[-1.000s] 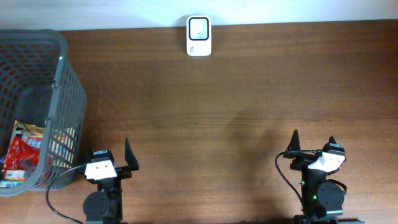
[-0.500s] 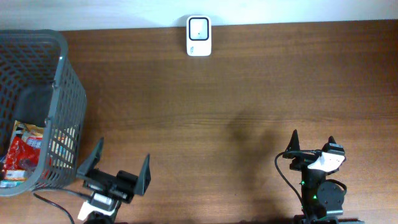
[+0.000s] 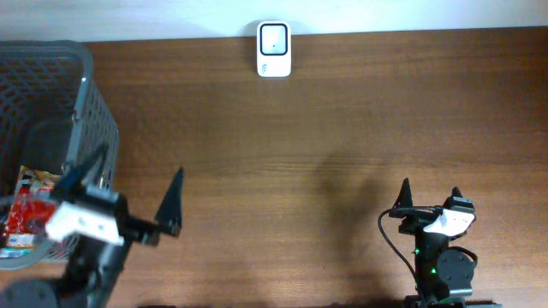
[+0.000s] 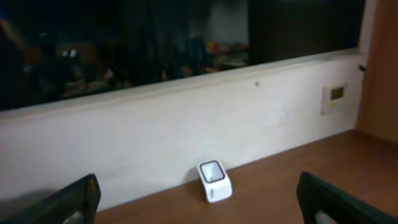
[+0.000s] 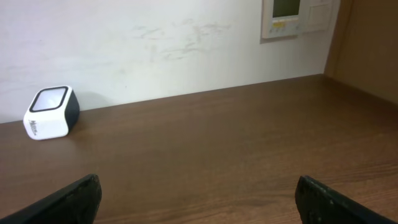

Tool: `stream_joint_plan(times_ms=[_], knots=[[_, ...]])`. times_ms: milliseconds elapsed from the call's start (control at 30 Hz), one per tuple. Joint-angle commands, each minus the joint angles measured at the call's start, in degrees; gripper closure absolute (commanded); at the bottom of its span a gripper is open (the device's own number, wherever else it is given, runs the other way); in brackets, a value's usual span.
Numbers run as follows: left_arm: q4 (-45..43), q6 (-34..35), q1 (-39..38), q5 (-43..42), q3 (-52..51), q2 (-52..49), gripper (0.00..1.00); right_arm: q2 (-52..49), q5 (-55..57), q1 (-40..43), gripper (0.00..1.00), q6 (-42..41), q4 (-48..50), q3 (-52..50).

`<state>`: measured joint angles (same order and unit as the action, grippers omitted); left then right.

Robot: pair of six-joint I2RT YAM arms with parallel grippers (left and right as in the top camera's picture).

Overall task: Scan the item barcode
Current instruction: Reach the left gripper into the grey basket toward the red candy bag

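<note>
The left gripper (image 3: 135, 175) has lifted and swung toward the basket (image 3: 86, 111) since the earlier frame; the right gripper (image 3: 431, 188) has not moved. Both sets of jaws stand wide apart and hold nothing. The item (image 3: 26, 214), a red packet, lies inside the basket at its near end, partly hidden by the mesh wall, so I cannot read its long axis. It sits just left of the left jaws. The left arm is far nearer; I judge it must reach over the basket's right wall. The scanner (image 3: 274, 50) stands well right of the basket, farther back.
</note>
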<state>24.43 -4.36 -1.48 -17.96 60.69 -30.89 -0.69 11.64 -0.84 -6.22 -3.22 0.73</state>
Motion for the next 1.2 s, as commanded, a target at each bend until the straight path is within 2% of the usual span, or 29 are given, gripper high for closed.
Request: stream_joint_plan(times_ms=[0,33,100,167,233,300,333,400,500,600,700,767,833,1000,1167], knots=[[4.3,-0.7,0.2,6.1,9.6,-9.1,0.01,0.2,-0.1,-0.3,0.02,-0.5,-0.3,-0.4],[8.6,2.1,0.2,11.7,14.4,-12.9,0.01,0.2,-0.1,-0.3,0.02,-0.5,-0.3,-0.4],[18.6,4.5,0.2,16.3,24.1,-20.5,0.01,0.2,-0.1,-0.3,0.01,-0.5,-0.3,-0.4],[31.5,4.5,0.2,14.3,37.7,-31.6,0.01,0.2,-0.1,-0.3,0.02,-0.5,-0.3,-0.4],[38.6,4.5,0.2,11.6,45.8,-38.3,0.01,0.2,-0.1,-0.3,0.02,-0.5,-0.3,-0.4],[42.6,3.3,0.2,13.9,51.5,-43.8,0.01,0.2,-0.1,-0.3,0.01,-0.5,-0.3,-0.4],[43.5,5.5,0.2,17.3,53.6,-46.1,0.01,0.2,-0.1,-0.3,0.02,-0.5,-0.3,-0.4],[45.1,15.7,2.0,26.5,57.7,-50.2,0.01,0.2,-0.1,-0.3,0.02,-0.5,-0.3,-0.4],[46.0,23.1,10.0,28.5,62.1,-54.6,0.01,0.2,-0.1,-0.3,0.02,-0.5,-0.3,-0.4],[46.2,32.8,22.1,28.3,62.8,-57.3,0.01,0.2,-0.1,-0.3,0.02,-0.5,-0.3,-0.4],[47.0,32.0,29.7,29.9,62.8,-59.3,0.01,0.2,-0.1,-0.3,0.02,-0.5,-0.3,-0.4],[49.4,31.8,32.8,35.5,62.8,-60.5,0.01,0.2,-0.1,-0.3,0.02,-0.5,-0.3,-0.4],[51.6,31.8,34.8,38.3,62.7,-62.0,0.01,0.2,-0.1,-0.3,0.02,-0.5,-0.3,-0.4],[58.2,35.5,35.7,37.4,61.6,-66.8,0.01,0.2,-0.1,-0.3,0.02,-0.5,-0.3,-0.4],[58.2,36.6,35.7,38.8,56.2,-72.3,0.01,0.2,-0.1,-0.3,0.02,-0.5,-0.3,-0.4]])
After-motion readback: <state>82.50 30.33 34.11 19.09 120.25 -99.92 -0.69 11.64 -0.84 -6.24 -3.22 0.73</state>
